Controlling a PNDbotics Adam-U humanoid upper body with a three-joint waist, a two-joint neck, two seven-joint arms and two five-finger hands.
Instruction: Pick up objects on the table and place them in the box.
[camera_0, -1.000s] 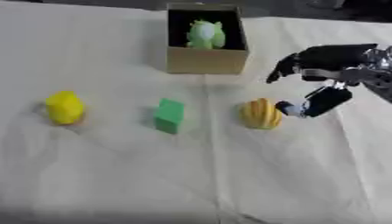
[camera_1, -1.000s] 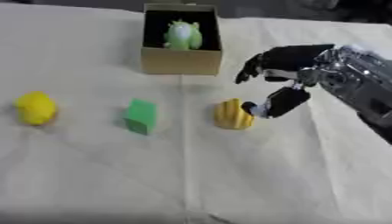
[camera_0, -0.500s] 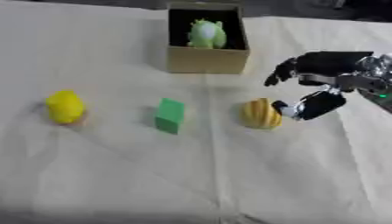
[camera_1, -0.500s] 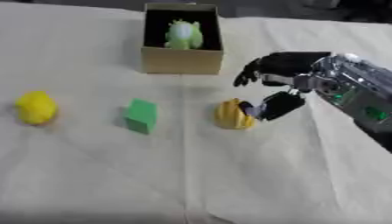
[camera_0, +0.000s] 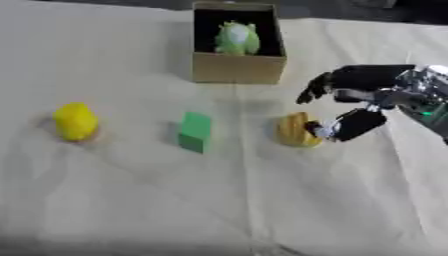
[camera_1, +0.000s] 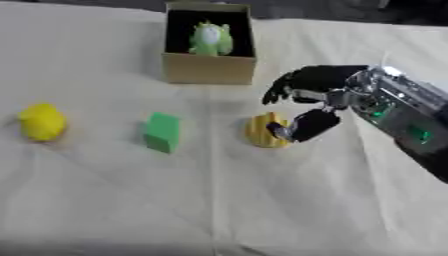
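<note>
- Cream cloth (camera_0: 131, 200) is covering the whole table and is wrinkling a little.
- Cardboard box (camera_0: 238, 70) is standing at the far middle; a pale green toy (camera_0: 236, 39) is sitting inside, and its lower part is hidden by the front wall.
- Right hand (camera_1: 319, 92) is coming in from the right; its arm is cut off by the edge. The fingers are spread above a ridged yellow-orange object (camera_0: 296, 131) and the thumb (camera_1: 308, 125) is touching its right side, so the hand is wide open.
- Green block (camera_0: 195, 132) is lying left of that object.
- Yellow rounded object (camera_0: 75, 121) is lying far left; its kind is hard to make out.
</note>
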